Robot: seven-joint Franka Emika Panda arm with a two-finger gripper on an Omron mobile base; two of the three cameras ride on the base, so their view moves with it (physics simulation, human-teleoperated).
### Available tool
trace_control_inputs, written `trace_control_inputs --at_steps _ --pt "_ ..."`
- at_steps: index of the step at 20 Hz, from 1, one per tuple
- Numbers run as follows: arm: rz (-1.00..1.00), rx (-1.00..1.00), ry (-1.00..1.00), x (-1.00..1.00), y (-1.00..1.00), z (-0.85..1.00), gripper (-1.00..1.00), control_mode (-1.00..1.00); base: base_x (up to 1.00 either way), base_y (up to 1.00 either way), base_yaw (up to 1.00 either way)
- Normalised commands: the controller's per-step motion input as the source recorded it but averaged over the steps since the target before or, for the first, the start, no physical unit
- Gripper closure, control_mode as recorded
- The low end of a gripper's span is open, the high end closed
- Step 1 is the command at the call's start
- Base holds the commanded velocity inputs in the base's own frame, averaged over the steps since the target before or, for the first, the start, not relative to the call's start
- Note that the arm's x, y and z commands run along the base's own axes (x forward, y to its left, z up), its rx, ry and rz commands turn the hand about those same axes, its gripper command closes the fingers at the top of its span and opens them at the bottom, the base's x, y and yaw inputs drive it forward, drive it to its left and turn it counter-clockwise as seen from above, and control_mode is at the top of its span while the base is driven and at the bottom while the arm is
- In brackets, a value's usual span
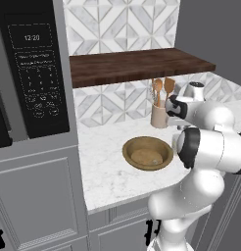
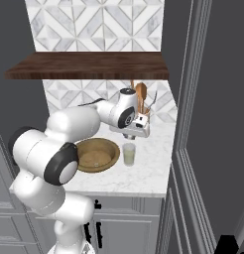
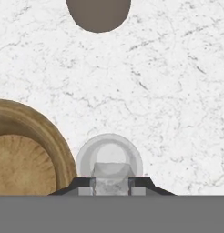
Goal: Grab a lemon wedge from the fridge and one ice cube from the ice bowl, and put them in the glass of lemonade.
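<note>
On the left, in the left base view, a dark microwave [image 1: 36,63] sits in a tall grey cabinet [image 1: 39,196] beside the marble counter [image 1: 103,171]. A dark wooden shelf [image 1: 137,66] hangs over the counter against the patterned tile wall [image 1: 117,24].

The ice bowl [image 1: 147,153], wide, shallow and wooden, rests on the counter; in the right base view it [image 2: 96,155] lies just left of the glass of lemonade [image 2: 129,154], close to it but apart. Behind them, by the wall, stands a beige cup with wooden spoons [image 1: 160,110].

The gripper [image 2: 129,136] hangs just above the mouth of the glass. In the hand view the gripper [image 3: 111,183] has its jaws nearly closed around a small, pale, translucent ice cube [image 3: 112,178], held directly over the round rim of the glass [image 3: 109,157]. The bowl's rim [image 3: 38,129] curves at the left of that view, and the cup's dark base [image 3: 99,14] shows at the top.

On the far right of the right base view stands a dark grey door [image 2: 213,124].
</note>
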Motion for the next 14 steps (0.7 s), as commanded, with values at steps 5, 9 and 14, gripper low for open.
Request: trace_control_inputs --at_steps 5,9,14 --pt "0.00 0.00 0.00 0.19 0.03 0.00 1.00 -1.00 0.00 0.00 0.00" --pt "0.00 0.00 0.00 0.03 0.01 -0.13 1.00 -1.00 0.00 0.00 0.00" --pt "0.00 0.00 -0.02 -0.11 -0.04 -0.03 1.00 -1.00 0.00 0.00 0.00"
